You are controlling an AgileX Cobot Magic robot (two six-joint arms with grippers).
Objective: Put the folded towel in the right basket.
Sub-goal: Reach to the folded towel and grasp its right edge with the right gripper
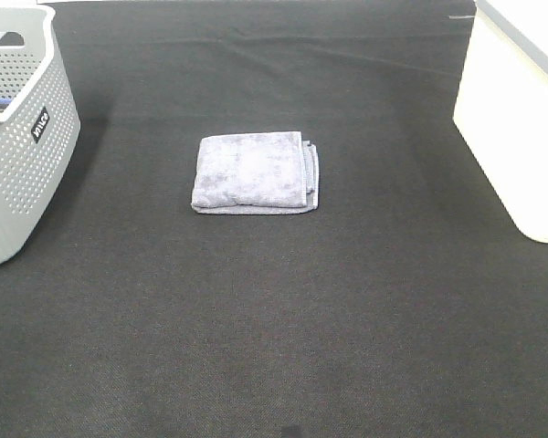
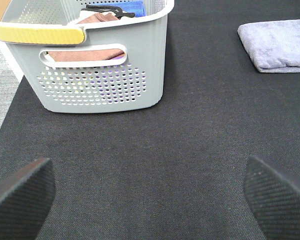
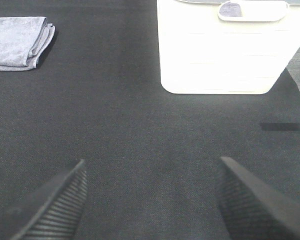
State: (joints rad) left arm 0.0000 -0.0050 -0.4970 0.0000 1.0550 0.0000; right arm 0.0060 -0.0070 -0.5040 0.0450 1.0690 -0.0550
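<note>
A folded grey-lilac towel [image 1: 254, 172] lies flat on the black mat near the middle of the table. It also shows in the left wrist view [image 2: 277, 45] and in the right wrist view [image 3: 17, 41]. The right basket [image 1: 521, 119] is white and stands at the right edge; the right wrist view [image 3: 220, 50] shows its side and a handle hole. Neither arm shows in the high view. My left gripper [image 2: 150, 195] is open and empty over bare mat. My right gripper [image 3: 150, 200] is open and empty, short of the white basket.
A grey perforated basket [image 1: 18, 137] stands at the left edge; the left wrist view [image 2: 100, 65] shows folded cloths inside it. The black mat [image 1: 274, 319] covers the table. A grey floor strip shows beside the mat's edge in the left wrist view.
</note>
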